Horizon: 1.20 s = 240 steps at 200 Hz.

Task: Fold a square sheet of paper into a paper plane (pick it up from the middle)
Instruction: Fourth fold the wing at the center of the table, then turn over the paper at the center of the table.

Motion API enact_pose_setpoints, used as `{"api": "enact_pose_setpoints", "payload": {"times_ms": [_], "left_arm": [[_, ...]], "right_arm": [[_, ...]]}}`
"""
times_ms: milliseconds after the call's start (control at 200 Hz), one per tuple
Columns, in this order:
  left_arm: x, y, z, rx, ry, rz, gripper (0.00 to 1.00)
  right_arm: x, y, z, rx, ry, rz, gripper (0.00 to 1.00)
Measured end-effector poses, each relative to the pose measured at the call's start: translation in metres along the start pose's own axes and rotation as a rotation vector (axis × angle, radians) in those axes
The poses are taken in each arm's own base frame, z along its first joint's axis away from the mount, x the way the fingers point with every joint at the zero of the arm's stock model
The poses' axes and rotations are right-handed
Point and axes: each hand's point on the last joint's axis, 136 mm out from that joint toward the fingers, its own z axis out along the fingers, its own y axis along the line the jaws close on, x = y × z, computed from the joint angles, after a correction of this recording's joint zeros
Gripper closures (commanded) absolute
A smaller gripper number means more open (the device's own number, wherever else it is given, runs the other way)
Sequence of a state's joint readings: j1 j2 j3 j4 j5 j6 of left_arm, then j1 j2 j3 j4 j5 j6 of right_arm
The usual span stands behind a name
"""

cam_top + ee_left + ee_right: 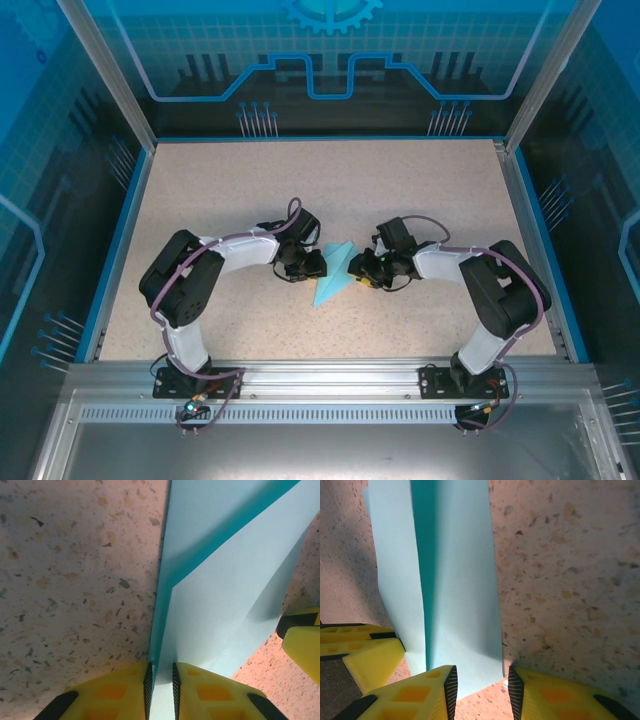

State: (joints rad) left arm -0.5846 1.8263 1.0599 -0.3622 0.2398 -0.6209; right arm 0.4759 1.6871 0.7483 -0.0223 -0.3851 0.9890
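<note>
1. From above, the paper [335, 272] lies folded into a pointed shape near the middle of the speckled worktop [250, 180]. My left jaws meet it from the left and my right jaws from the right. From up here I cannot tell how either pair stands.
2. At my left wrist, my left jaws stand a little apart, with the near edge of the paper [225, 605] between them. The paper runs up and away from them over the worktop [75, 580]. A yellow finger [305, 650] of my right jaws sits by the paper's right edge.
3. At my right wrist, my right jaws stand apart, with the near end of the creased paper [465, 605] reaching into the gap. A left finger [370, 662] sits at the lower left, just beside the paper.
</note>
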Motion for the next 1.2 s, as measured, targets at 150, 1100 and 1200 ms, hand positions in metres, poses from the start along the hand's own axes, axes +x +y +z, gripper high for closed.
{"api": "enact_pose_setpoints", "payload": {"times_ms": [150,1100,1200], "left_arm": [[0.0,0.0,0.0,0.0,0.001,0.0,0.79],[0.001,0.002,0.002,-0.005,0.005,-0.004,0.79],[0.001,0.002,0.002,-0.005,0.005,-0.007,0.8]], "right_arm": [[0.0,0.002,0.0,-0.006,0.002,0.005,0.64],[-0.015,0.036,0.007,-0.134,-0.044,-0.061,0.64],[-0.014,0.04,0.01,-0.134,-0.041,-0.09,0.67]]}}
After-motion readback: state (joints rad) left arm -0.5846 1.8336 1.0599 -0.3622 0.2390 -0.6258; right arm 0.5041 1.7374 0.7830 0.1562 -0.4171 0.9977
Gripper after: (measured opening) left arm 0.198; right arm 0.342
